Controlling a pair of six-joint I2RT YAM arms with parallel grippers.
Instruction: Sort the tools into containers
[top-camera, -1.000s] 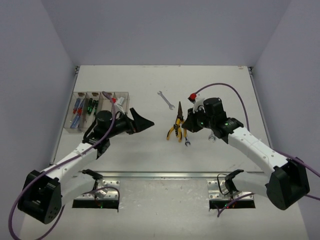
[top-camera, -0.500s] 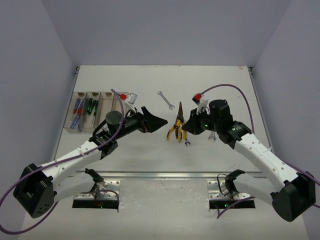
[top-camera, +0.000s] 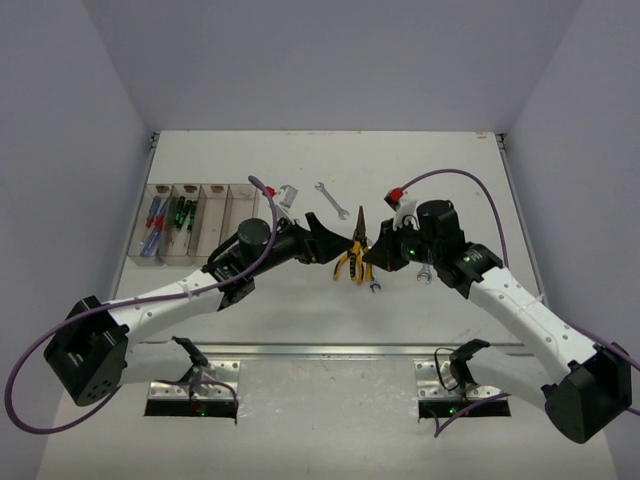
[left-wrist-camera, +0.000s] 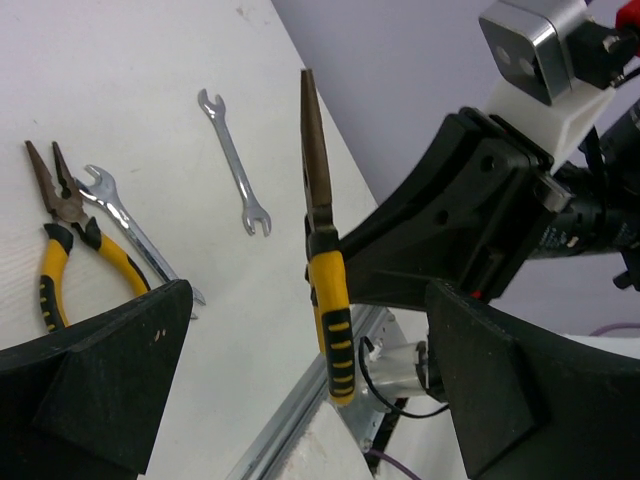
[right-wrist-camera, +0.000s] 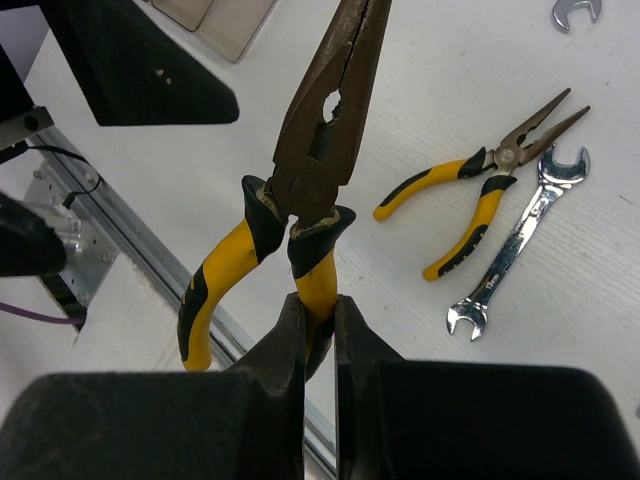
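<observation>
My right gripper (right-wrist-camera: 318, 310) is shut on one handle of long-nose pliers (right-wrist-camera: 315, 170) with yellow and black handles and holds them above the table, nose up. In the top view these pliers (top-camera: 358, 226) sit between my right gripper (top-camera: 370, 253) and my open left gripper (top-camera: 335, 237). In the left wrist view the held pliers (left-wrist-camera: 322, 250) show between the open left gripper's (left-wrist-camera: 320, 400) fingers, untouched. Second yellow pliers (top-camera: 350, 266) lie on the table beside a wrench (right-wrist-camera: 515, 245). The clear bins (top-camera: 190, 215) stand at the left with screwdrivers in the two leftmost.
A silver wrench (top-camera: 331, 200) lies behind the grippers, and another wrench (top-camera: 424, 272) lies under the right arm. The left wrist view shows the lying pliers (left-wrist-camera: 70, 240) and two wrenches (left-wrist-camera: 235, 165). A metal rail (top-camera: 320, 348) runs along the near edge.
My left arm has swung right from the bins until its open gripper faces the pliers. My right gripper has kept hold of the pliers and shifted slightly.
</observation>
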